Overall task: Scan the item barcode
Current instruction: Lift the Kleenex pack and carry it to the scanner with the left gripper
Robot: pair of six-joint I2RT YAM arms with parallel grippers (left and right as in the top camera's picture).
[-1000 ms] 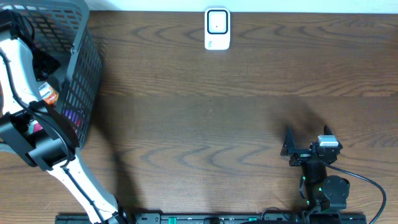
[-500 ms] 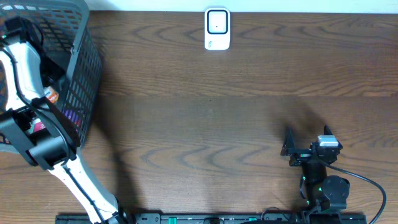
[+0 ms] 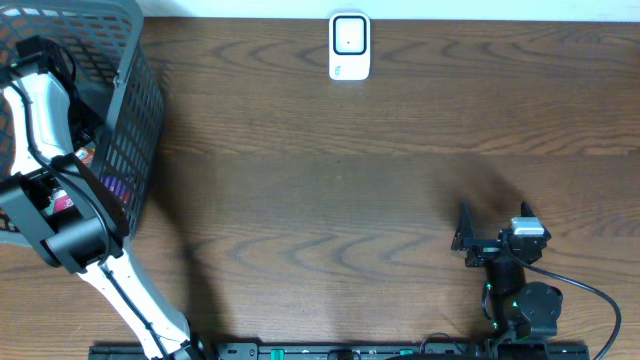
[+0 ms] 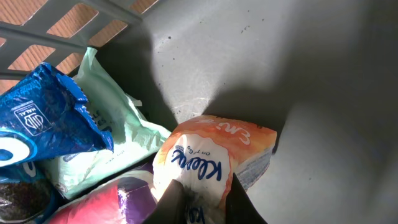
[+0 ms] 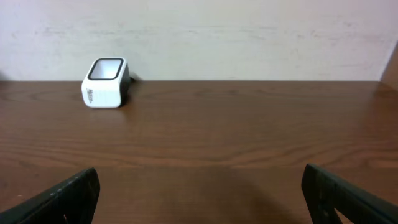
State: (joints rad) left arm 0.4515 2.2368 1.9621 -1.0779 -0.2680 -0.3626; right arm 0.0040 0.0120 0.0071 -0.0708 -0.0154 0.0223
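Observation:
My left gripper (image 4: 202, 198) is down inside the grey basket (image 3: 142, 90) at the table's left edge. It is shut on an orange and white Kleenex tissue pack (image 4: 214, 152), pinching the pack's near end between both dark fingers. The pack lies on the basket's grey floor (image 4: 311, 74), and no barcode shows on it. The white scanner (image 3: 349, 46) stands at the back middle of the table and shows as the scanner (image 5: 104, 82) in the right wrist view. My right gripper (image 3: 494, 218) rests open at the front right, nothing between its fingers.
Other goods crowd the basket beside the tissue pack: a blue bag (image 4: 40, 121), a pale green pack (image 4: 109, 127) and a pink and purple pack (image 4: 115, 202). The basket's slatted wall (image 4: 56, 31) rises behind them. Brown wooden table (image 3: 330, 190) stretches between basket and scanner.
My left gripper has gone from open to shut, closing on the tissue pack inside the basket. The left arm shifted slightly. The right arm has not moved.

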